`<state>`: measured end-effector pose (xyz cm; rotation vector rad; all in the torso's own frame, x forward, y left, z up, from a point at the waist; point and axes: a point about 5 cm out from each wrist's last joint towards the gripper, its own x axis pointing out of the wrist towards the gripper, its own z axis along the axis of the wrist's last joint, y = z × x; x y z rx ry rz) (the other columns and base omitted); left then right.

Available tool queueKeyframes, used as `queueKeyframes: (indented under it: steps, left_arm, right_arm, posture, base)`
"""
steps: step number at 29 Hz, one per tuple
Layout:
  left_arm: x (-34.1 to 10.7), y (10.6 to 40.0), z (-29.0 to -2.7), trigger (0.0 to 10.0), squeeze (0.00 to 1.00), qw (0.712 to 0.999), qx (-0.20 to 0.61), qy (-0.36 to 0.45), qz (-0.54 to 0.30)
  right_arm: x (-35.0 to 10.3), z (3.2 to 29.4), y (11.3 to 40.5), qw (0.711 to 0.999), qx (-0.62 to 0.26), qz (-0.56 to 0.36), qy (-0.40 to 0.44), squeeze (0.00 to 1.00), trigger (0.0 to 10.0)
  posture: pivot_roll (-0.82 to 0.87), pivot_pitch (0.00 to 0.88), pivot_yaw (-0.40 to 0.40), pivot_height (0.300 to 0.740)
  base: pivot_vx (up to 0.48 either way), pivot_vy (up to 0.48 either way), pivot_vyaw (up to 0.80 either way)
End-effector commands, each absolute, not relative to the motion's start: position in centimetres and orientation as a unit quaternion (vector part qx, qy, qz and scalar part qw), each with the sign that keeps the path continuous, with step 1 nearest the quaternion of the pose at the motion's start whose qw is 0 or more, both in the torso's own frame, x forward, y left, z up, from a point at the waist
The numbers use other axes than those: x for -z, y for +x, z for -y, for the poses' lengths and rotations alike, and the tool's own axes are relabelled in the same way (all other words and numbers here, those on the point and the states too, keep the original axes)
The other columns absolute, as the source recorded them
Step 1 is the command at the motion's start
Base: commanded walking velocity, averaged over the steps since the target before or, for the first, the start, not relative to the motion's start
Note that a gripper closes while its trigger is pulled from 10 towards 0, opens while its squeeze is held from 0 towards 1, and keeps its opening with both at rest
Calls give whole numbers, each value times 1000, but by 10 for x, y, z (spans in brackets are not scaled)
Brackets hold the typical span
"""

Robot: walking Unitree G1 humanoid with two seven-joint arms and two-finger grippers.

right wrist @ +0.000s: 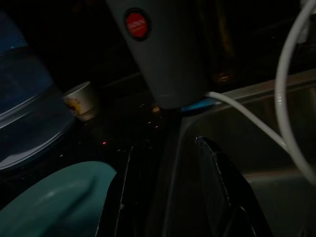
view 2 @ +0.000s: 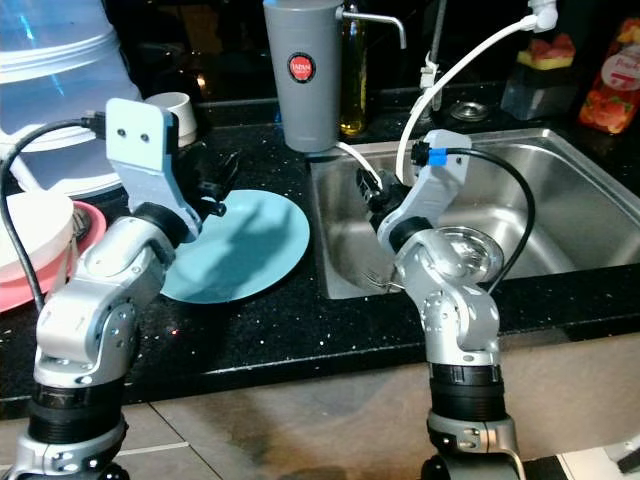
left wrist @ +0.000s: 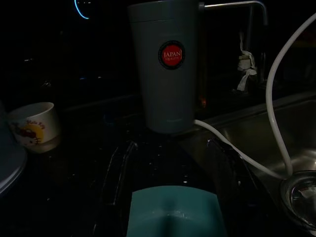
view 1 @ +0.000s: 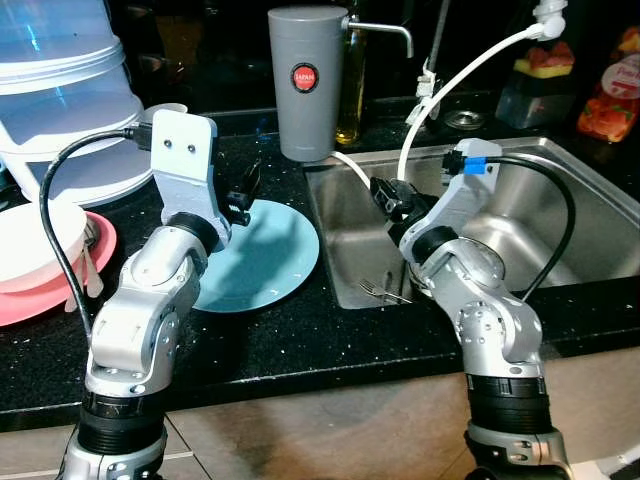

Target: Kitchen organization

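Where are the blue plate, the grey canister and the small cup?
blue plate (view 1: 270,262), left eye view, bare right half.
grey canister (view 1: 306,85), left eye view, front wall near red label.
small cup (left wrist: 33,126), left wrist view, printed side.

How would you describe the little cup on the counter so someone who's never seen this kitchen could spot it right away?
Start at the stainless steel sink and move to the tall grey cylindrical canister with a red round label at its back left corner. Left of that, on the black speckled countertop, past the round light blue plate, stands a small white cup with a yellow and red cartoon print. It is the only printed item there.
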<state>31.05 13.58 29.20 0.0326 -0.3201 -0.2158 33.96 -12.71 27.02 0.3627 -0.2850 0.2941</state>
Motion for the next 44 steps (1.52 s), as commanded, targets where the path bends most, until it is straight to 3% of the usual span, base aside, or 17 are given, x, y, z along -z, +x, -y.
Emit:
queueKeyframes:
  steps: [1,25,44]
  left_arm:
    - [-291,310,-140,10000,0,983,99,5,154]
    - [-292,307,-138,10000,0,982,114,-10,151]
    - [-293,306,-138,10000,0,981,116,-14,152]
  right_arm:
    - [-269,124,341,962,-152,132,185,0,10000]
    - [-270,127,341,960,-148,137,192,0,10000]
    - [-271,125,340,960,-154,139,190,0,10000]
  posture:
    - [-25,97,40,740]
    - [-26,97,39,740]
    - [-27,82,39,740]
  base:
    - [0,0,0]
    - [0,40,0]
    - [-306,0,0]
